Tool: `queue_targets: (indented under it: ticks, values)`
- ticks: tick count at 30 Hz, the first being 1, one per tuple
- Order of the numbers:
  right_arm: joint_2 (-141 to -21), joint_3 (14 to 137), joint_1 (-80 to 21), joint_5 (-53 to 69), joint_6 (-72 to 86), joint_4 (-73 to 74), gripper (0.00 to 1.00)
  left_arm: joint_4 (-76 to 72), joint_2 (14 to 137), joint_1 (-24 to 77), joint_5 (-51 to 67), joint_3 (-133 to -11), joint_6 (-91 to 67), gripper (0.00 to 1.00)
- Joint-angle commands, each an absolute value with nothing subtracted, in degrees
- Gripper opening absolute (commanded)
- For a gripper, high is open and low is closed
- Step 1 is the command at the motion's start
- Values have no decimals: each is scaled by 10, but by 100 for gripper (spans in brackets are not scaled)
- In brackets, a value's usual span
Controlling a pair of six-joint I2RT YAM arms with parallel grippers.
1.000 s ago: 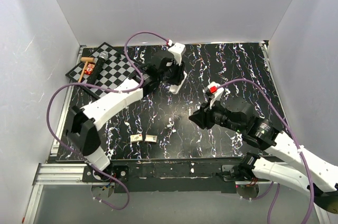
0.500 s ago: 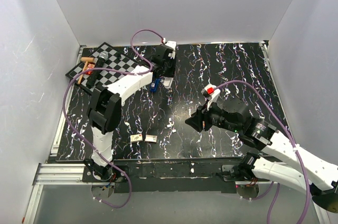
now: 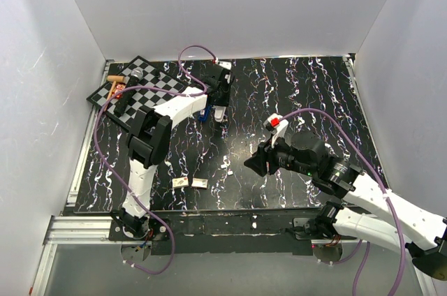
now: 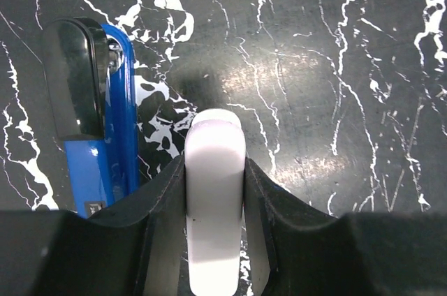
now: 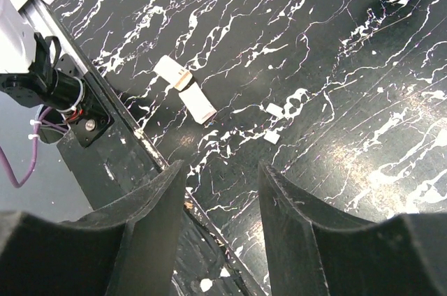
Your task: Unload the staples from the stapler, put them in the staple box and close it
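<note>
The stapler (image 3: 209, 111) lies at the back middle of the table, a separate blue-and-black thing beside it. My left gripper (image 4: 214, 170) is shut on the white stapler (image 4: 214, 198), which fills the gap between both fingers, and the left gripper (image 3: 218, 104) sits low over it. The right gripper (image 3: 253, 163) hovers open and empty near the table's front, its fingers (image 5: 150, 205) framing bare table. I cannot make out the staples; two small pale bits (image 5: 274, 109) lie ahead of the right gripper, too small to identify.
Two small tan-and-white boxes (image 3: 190, 183) lie near the front edge, and the boxes (image 5: 187, 90) show ahead of the right gripper. A checkered board (image 3: 143, 90) with a wooden-handled tool on it sits at the back left. The table's front rail (image 5: 133, 135) runs under the right gripper.
The left arm swung left and down, bringing the stapler onto the table at the back. The right gripper's jaws spread wider and it edged left.
</note>
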State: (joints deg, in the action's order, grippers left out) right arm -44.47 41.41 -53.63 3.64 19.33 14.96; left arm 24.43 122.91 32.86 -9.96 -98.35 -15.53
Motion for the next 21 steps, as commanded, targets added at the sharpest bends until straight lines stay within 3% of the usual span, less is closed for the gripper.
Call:
queue_targets:
  ticks: [1, 8, 13, 21]
  values:
    - [-450, 411, -535, 43, 195, 117, 54, 236, 1228, 323, -130, -1015, -149, 23]
    - [-457, 407, -535, 50, 199, 112, 54, 234, 1244, 322, -128, -1011, -141, 36]
    - [-454, 406, -535, 52, 200, 113, 56, 197, 1234, 321, -83, -978, -128, 55]
    - [-442, 407, -535, 51, 201, 125, 57, 174, 1186, 321, -56, -955, -111, 60]
